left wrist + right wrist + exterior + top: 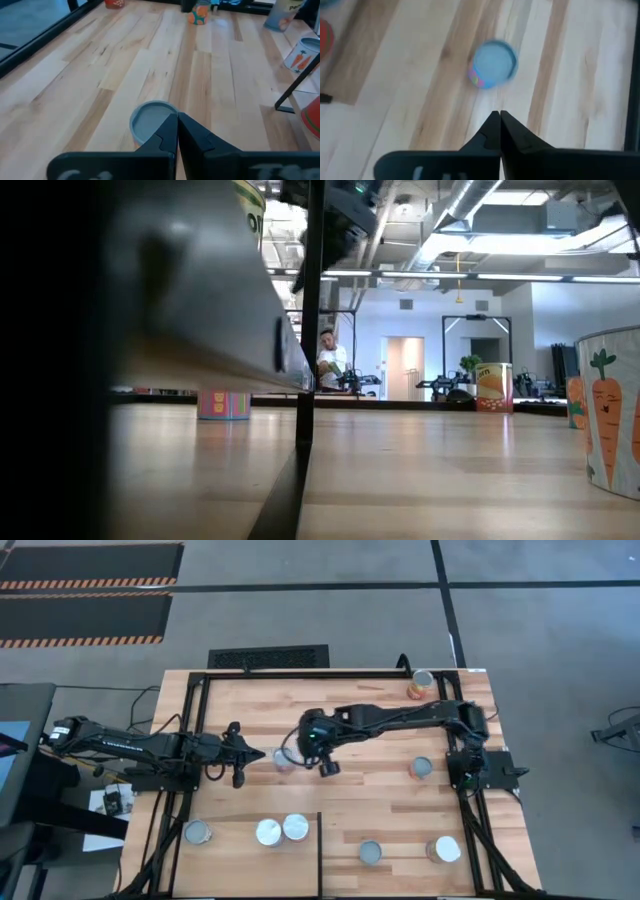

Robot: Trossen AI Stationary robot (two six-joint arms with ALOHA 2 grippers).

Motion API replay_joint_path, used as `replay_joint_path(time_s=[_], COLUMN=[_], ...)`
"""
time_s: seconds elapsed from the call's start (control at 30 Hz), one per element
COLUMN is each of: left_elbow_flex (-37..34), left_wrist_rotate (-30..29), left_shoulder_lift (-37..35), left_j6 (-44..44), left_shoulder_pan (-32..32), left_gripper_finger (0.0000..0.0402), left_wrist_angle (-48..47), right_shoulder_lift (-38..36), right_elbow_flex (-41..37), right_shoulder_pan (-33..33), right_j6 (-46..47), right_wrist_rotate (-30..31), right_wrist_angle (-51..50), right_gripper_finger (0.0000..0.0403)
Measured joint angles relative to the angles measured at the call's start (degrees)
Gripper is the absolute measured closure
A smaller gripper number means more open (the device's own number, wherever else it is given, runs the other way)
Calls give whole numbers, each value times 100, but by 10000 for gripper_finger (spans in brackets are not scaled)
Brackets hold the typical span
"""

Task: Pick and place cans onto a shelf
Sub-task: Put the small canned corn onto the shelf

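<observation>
A small can with a pale round top [285, 760] stands upright on the plank tabletop between my two grippers. My left gripper [255, 755] is shut just to its left; in the left wrist view the can [150, 120] sits right at the shut fingertips [176, 125]. My right gripper [328, 768] is shut, just to the can's right, and in the right wrist view the can [492, 64] is a little ahead of it [499, 120]. The shelf [240, 865] is the pale panel at the near left; three cans [268, 832] stand upright on it. My left gripper's shut fingertips [170, 127] stand at the rim of the can's top [160, 112], coming level from the table's left. I cannot tell whether they touch it. My right gripper touches nothing.
Other cans stand on the table: one at the far right [422, 685], one at mid right [421, 768], two near the front edge [370, 852] [443, 850]. A black bar [320, 850] edges the shelf's right side. A person [330, 360] is in the room behind.
</observation>
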Motion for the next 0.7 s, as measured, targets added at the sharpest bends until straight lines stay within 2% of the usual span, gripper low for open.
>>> replay_joint_path(time_s=[0.23, 0.43, 0.7], left_elbow_flex=[0, 0, 184], left_wrist_rotate=[8, 13, -10], left_shoulder_lift=[84, 610, 1531], left_j6=[-4, -140, -1], left_shoulder_pan=[0, 0, 1], left_gripper_finger=[401, 401, 395], left_wrist_angle=[114, 667, 1201], right_shoulder_lift=[-1416, -2651, -3477], right_elbow_flex=[-2380, -4287, -6058], right_shoulder_pan=[-113, -162, -91], right_j6=[506, 1042, 1803], right_wrist_rotate=[1, 15, 21], right_wrist_angle=[2026, 4068, 6007], right_gripper_finger=[398, 391, 393])
